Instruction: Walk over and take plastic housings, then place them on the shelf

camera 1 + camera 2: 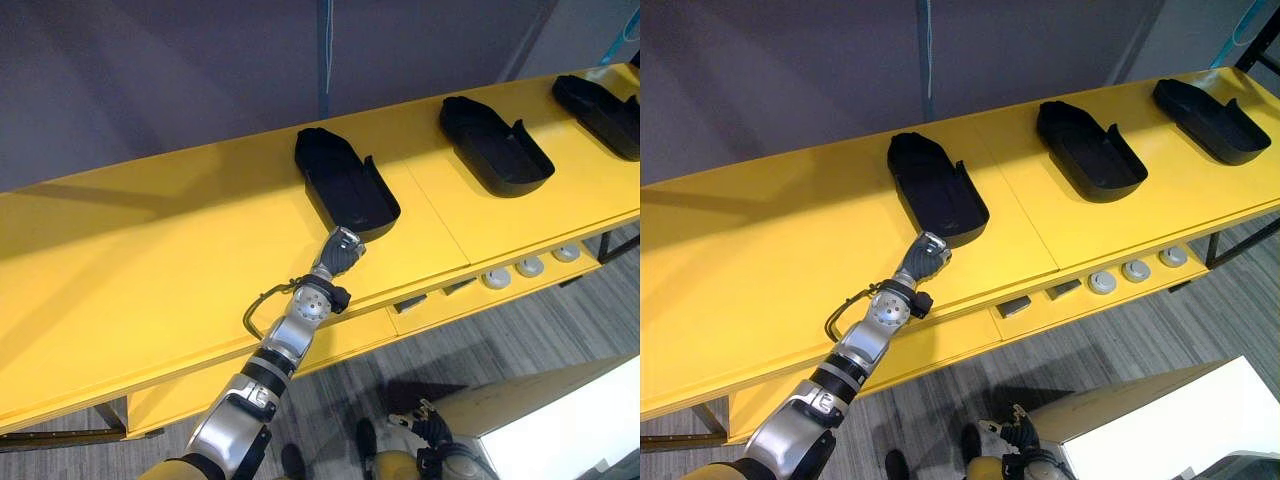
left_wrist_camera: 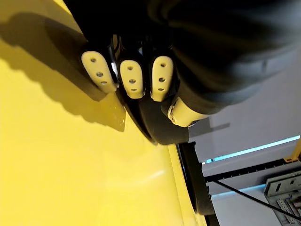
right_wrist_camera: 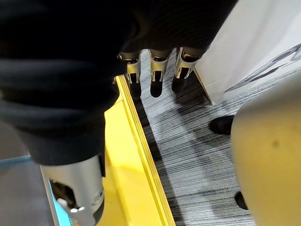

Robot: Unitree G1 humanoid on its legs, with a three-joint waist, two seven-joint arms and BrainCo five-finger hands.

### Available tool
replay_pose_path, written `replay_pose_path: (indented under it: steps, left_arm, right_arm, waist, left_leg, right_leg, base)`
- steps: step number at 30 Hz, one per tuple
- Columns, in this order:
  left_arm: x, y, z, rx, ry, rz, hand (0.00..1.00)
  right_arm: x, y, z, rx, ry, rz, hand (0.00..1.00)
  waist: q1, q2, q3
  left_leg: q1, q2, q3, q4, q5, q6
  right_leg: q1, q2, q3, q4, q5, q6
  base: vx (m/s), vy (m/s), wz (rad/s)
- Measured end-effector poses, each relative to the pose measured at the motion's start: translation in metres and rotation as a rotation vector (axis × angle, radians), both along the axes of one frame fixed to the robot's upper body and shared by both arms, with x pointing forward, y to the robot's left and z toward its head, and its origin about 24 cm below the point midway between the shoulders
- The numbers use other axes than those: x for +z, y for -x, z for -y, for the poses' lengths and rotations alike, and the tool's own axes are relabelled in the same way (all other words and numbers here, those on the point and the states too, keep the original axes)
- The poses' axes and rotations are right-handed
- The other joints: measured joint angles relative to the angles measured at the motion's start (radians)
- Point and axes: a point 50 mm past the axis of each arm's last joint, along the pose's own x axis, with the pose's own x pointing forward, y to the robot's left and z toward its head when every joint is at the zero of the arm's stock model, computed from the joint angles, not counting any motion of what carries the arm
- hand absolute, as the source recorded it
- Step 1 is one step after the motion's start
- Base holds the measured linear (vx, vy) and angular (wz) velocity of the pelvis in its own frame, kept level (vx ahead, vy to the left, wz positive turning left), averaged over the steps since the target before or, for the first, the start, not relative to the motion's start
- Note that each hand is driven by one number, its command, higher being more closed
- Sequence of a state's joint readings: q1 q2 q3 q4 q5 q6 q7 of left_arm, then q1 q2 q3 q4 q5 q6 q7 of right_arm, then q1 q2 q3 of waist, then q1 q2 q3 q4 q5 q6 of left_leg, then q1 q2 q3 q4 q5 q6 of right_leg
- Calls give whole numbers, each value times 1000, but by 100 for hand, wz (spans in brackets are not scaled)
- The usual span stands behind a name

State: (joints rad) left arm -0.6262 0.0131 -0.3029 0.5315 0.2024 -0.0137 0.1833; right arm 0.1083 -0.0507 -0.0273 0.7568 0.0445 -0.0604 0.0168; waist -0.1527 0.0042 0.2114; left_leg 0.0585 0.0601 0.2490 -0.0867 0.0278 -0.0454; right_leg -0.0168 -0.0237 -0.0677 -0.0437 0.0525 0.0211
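Housing: black plastic housing, an open boat-shaped shell, lies flat on the yellow desk.
Long axis: it runs away from the robot, the far end leaning slightly left and the rounded near end towards the arm.
Left hand: right at that near end, the housing straight ahead of it; I cannot tell whether it has closed on the rim.
Right hand: hangs relaxed and empty over the floor, well apart from the housing.
Neighbours: two more black housings lie further right.
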Motion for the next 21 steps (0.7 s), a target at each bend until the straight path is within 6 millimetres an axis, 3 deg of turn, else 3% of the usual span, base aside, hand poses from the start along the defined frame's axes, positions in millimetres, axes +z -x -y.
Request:
replay_pose_path:
  steps: [10,13,16,18,21]
  left_arm:
    - [3,-2,-5,27,4,11,100]
    - [27,7,7,-31,76,101,100]
    - [70,25,16,-105,213,279,100]
    - [91,38,14,-133,292,380,100]
    - [114,64,-9,-105,401,538,100]
  right_arm:
    - [0,1,0,-6,0,0,0]
    - [0,2,1,-11,0,-2,0]
    - [-1,3,2,-16,1,-4,0]
    - [-1,3,2,-18,1,-7,0]
    - [-2,5,3,-21,0,-12,0]
  waist:
    - [1,0,0]
    - [6,0,0]
    - [13,1,0]
    - [20,1,-1]
    - [30,7,-5]
  left_leg:
    - [1,0,-3,0,0,0]
    - [0,-1,-7,0,0,0]
    - [3,-3,-9,0,0,0]
    - [9,-2,-10,0,0,1]
    - [19,-2,-21,0,0,1]
  right_leg:
    - [1,-1,0,3,0,0]
    - [1,-2,0,3,0,0]
    - [5,-3,0,3,0,0]
    - [11,-2,0,3,-1,0]
    - [24,-2,-7,3,-4,2]
  base:
    - [-27,0,0]
    - [-25,3,3]
    - [0,0,0]
    - [0,0,0]
    - [-31,-5,9]
